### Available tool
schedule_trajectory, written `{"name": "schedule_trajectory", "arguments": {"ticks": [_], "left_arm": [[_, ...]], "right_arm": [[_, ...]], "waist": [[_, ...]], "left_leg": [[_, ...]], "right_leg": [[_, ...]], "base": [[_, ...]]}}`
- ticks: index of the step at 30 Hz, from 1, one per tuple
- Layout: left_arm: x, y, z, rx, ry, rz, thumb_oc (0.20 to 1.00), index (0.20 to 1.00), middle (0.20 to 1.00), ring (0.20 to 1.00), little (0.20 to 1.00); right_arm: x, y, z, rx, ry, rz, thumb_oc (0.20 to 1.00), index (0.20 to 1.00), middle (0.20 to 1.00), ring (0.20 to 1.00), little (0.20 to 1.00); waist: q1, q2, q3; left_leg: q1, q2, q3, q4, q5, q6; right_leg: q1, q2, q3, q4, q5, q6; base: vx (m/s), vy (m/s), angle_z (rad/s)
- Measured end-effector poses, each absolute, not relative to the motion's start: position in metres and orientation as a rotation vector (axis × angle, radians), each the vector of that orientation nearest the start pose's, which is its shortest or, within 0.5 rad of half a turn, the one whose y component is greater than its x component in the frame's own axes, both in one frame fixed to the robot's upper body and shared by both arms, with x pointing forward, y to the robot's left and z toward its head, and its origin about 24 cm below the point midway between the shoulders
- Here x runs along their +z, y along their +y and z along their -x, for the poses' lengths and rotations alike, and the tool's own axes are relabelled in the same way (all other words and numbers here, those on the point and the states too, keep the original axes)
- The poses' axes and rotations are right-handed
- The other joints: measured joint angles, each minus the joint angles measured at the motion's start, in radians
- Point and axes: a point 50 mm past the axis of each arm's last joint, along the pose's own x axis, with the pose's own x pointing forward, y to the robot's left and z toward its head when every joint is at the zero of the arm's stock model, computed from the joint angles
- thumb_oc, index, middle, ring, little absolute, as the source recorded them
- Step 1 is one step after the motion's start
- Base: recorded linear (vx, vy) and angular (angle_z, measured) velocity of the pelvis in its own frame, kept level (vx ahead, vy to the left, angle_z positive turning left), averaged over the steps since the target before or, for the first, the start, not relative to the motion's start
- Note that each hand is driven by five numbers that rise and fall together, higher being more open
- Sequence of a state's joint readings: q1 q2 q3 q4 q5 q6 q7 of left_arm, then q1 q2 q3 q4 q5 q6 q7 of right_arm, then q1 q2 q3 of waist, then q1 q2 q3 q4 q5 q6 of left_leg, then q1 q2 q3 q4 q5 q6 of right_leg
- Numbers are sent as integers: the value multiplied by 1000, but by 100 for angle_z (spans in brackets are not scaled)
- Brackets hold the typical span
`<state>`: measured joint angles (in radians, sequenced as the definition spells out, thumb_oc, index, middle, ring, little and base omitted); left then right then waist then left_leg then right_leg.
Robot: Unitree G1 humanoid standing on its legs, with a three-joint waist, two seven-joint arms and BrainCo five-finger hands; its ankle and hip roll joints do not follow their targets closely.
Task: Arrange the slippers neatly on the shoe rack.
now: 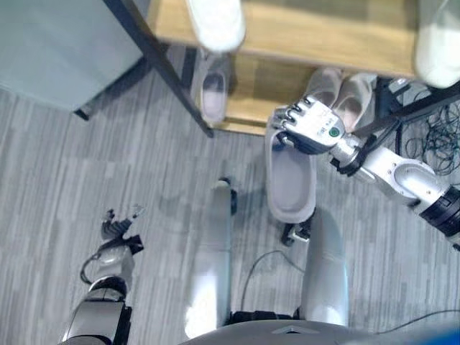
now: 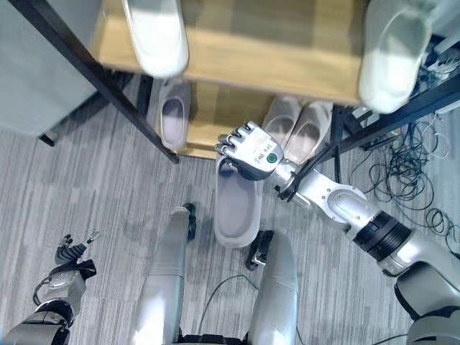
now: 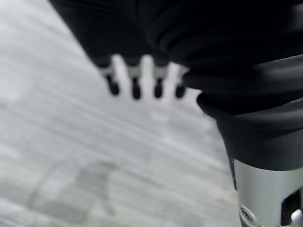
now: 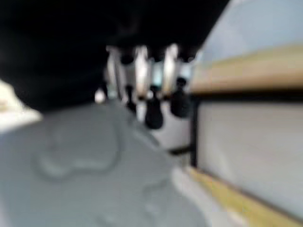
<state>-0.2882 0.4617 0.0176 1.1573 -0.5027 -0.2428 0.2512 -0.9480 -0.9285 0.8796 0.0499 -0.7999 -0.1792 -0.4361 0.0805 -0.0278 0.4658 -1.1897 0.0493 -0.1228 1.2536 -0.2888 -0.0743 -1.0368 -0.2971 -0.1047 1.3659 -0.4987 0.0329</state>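
Observation:
A grey slipper (image 1: 291, 183) is held up lengthwise before the wooden shoe rack (image 1: 323, 34), its far end at the front edge of the lower shelf. My right hand (image 1: 310, 129) sits over that far end with fingers curled round it; the right wrist view shows the dark fingertips (image 4: 152, 113) on the grey surface. On the lower shelf stand a lilac slipper (image 1: 213, 93) at the left and a beige pair (image 1: 338, 97) just behind my right hand. My left hand (image 1: 118, 233) hangs low at the left over the floor, fingers straight (image 3: 137, 78).
Two white slippers (image 1: 215, 21) (image 1: 438, 43) rest on the upper shelf. The rack's black frame leg (image 1: 169, 75) slants down to the floor at the left. A grey cabinet (image 1: 57, 43) stands far left, and loose cables (image 1: 435, 140) lie on the floor at the right.

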Motion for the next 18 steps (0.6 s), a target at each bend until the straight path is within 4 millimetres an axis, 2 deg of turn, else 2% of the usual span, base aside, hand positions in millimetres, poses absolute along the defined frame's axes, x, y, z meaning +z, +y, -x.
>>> {"name": "schedule_trajectory", "arguments": {"ticks": [2,3,4,5,6,7,10,11,12,13,14,15,18], "left_arm": [[-60,323,-225,675,528,-48,1000,1000,1000,1000,1000],[-61,319,-226,662,528,-44,1000,1000,1000,1000,1000],[-64,319,-222,664,538,-45,1000,1000,1000,1000,1000],[-65,319,-220,667,544,-42,1000,1000,1000,1000,1000],[-68,321,-214,680,554,-33,1000,1000,1000,1000,1000],[-69,322,-211,690,559,-24,1000,1000,1000,1000,1000],[-73,326,-199,725,564,4,1000,1000,1000,1000,1000],[-74,326,-195,732,567,9,1000,1000,1000,1000,1000],[-78,325,-190,729,585,8,1000,1000,1000,1000,1000],[-81,325,-187,728,601,2,1000,1000,1000,1000,1000],[-85,326,-177,739,620,2,1000,1000,1000,1000,1000],[-82,329,-167,728,599,-10,1000,1000,1000,1000,1000],[-81,329,-150,695,580,-33,1000,1000,1000,1000,1000]], "right_arm": [[220,-108,-327,228,-1164,1672,200,200,200,200,200],[228,-109,-331,209,-1158,1669,200,200,200,200,200],[231,-108,-333,204,-1163,1674,200,200,200,200,200],[240,-107,-336,194,-1171,1691,200,200,200,200,200],[250,-109,-339,175,-1170,1711,200,200,200,200,200],[256,-112,-338,180,-1173,1732,200,200,200,200,200],[284,-119,-328,136,-1230,1741,200,200,200,200,200],[287,-119,-327,122,-1234,1723,200,200,200,200,200],[288,-122,-329,123,-1210,1706,200,200,200,200,200],[286,-124,-331,124,-1188,1699,200,200,200,200,200],[287,-127,-332,126,-1167,1678,200,200,200,200,200],[299,-134,-326,96,-1182,1649,200,200,200,200,200],[309,-157,-330,19,-1103,1621,200,200,200,200,200]], "waist": [[-8,-7,-23],[-1,-6,-31],[-2,-4,-48],[-1,-1,-50],[3,1,-72],[4,-1,-93],[19,1,-102],[16,1,-102],[17,7,-98],[22,2,-89],[28,6,-79],[33,14,-49],[15,6,-16]], "left_leg": [[-90,3,1,85,-11,3],[-166,-5,-7,150,-22,-10],[-210,-10,-16,192,-30,-17],[-251,-15,-22,256,-41,-3],[-338,-21,-25,343,-62,-7],[-397,-31,-28,392,-64,-9],[-522,-40,-28,536,-89,-15],[-544,-41,-26,555,-89,-15],[-556,-39,-28,582,-95,-12],[-545,-32,-25,606,-101,-3],[-531,-32,-20,647,-124,-16],[-525,-34,-16,700,-143,-23],[-539,-28,-2,732,-146,-36]], "right_leg": [[-93,-5,23,95,-27,-3],[-167,-10,35,171,-48,-6],[-210,-9,45,214,-61,-10],[-251,-6,63,278,-80,-15],[-335,-17,85,373,-113,-9],[-398,-18,103,432,-128,-11],[-529,-17,165,591,-169,-1],[-553,-20,173,613,-173,2],[-563,-10,184,640,-178,-12],[-559,-7,199,665,-182,-5],[-553,2,227,705,-201,2],[-552,16,260,763,-221,21],[-573,10,294,820,-244,36]], "base": [[31,-3,7],[60,-6,6],[72,-8,4],[93,7,-1],[132,12,4],[139,6,8],[68,-14,0],[73,-26,-1],[56,-26,-6],[88,-30,-14],[118,-29,-20],[91,-16,-11],[104,-31,14]]}}
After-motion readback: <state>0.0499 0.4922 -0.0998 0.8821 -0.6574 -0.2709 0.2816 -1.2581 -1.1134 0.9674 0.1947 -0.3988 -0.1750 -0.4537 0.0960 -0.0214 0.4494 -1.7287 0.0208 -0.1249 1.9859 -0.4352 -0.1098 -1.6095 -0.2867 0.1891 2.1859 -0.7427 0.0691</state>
